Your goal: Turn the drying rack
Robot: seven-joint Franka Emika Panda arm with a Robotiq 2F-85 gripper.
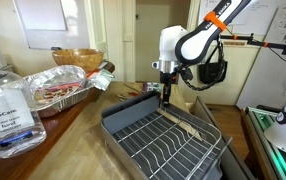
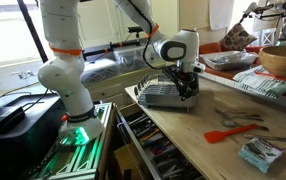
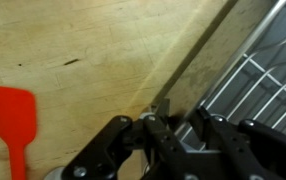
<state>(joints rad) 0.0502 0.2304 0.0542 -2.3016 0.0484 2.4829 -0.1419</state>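
Note:
The drying rack (image 1: 163,135) is a silver wire rack in a dark grey tray on the wooden counter, seen in both exterior views (image 2: 166,94). In the wrist view its wires and grey rim (image 3: 258,70) fill the right side. My gripper (image 1: 166,100) points down at the rack's far corner (image 2: 188,88). In the wrist view the fingers (image 3: 180,125) straddle the tray rim, one outside over the wood and one inside, closed against it.
A red spatula (image 3: 13,125) lies on the wood beside the rack (image 2: 228,133). A crinkled foil tray (image 1: 58,90) and a wooden bowl (image 1: 78,58) stand behind. A sanitizer bottle (image 1: 8,105) stands close to the camera. A blue packet (image 2: 260,153) lies near the counter edge.

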